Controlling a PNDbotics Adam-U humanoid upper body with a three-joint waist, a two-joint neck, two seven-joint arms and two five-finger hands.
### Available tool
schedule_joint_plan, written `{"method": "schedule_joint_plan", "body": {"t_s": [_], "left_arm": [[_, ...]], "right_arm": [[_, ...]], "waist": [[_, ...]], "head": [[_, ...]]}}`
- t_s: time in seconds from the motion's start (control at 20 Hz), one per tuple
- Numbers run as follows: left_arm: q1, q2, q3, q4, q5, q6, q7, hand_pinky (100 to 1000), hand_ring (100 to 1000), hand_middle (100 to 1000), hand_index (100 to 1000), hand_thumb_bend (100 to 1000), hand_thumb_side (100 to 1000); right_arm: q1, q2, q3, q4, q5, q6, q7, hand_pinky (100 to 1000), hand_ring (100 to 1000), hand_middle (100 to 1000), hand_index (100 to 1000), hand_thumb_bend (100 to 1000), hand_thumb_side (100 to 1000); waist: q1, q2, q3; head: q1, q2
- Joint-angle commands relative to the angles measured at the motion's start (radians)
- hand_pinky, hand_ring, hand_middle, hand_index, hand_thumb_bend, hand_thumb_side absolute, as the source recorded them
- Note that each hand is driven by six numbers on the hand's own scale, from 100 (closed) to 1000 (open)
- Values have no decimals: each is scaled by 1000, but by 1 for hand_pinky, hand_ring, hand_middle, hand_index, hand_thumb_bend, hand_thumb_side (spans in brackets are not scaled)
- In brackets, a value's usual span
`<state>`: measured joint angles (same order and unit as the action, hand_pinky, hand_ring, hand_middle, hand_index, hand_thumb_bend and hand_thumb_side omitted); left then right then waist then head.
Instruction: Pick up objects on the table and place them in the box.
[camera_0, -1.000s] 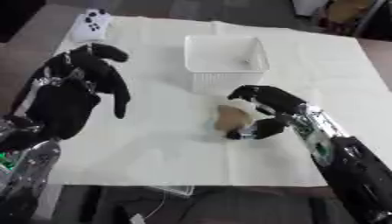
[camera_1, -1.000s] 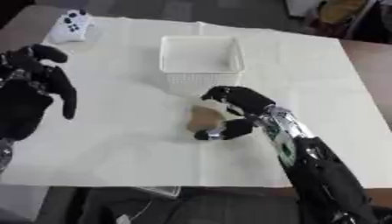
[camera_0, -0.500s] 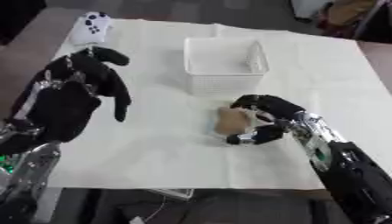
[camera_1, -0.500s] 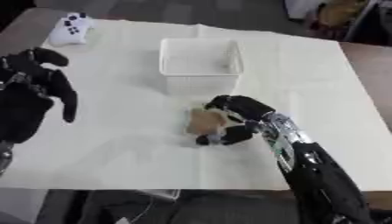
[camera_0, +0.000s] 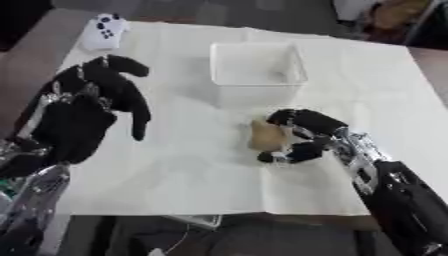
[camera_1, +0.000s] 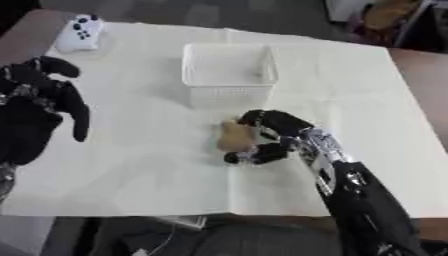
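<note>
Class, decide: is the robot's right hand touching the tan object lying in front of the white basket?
Touching. In the left eye view the right hand curls round the tan object, fingers over its top and thumb at its lower edge, no gap showing.

A lab-like test room – cloth-covered table (camera_0: 175, 165), white game controller (camera_0: 104, 31), grey floor.

The scene is seen from above by two head-mounted eyes, both tilted steeply down at the cloth-covered surface (camera_0: 192, 170) and facing away from the robot's body. Nearly the same area is covered by both: the white basket (camera_1: 229, 75), the white controller (camera_0: 105, 31) at the far left corner, and both arms. In the right eye view everything is shifted leftward, so the left robot hand (camera_0: 87, 110) is cropped.
</note>
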<state>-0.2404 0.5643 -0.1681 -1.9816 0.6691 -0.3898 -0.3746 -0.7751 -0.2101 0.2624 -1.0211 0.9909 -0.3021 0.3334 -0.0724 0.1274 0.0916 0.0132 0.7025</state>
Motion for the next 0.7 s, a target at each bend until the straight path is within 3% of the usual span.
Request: {"method": "schedule_joint_plan", "body": {"t_s": [0.05,0.7], "left_arm": [[-15,6,4,-18,-4,2,-1,321,557,769,754,534,862],[-19,8,5,-18,0,2,-3,321,557,769,754,535,860]], "right_arm": [[-15,6,-2,7,10,3,15,809,824,851,906,750,1000],[-12,13,2,27,26,0,28,819,833,849,908,717,1000]], "waist": [[4,-7,4],[2,-7,8]], "head": [[-9,-10],[-13,-38]]}}
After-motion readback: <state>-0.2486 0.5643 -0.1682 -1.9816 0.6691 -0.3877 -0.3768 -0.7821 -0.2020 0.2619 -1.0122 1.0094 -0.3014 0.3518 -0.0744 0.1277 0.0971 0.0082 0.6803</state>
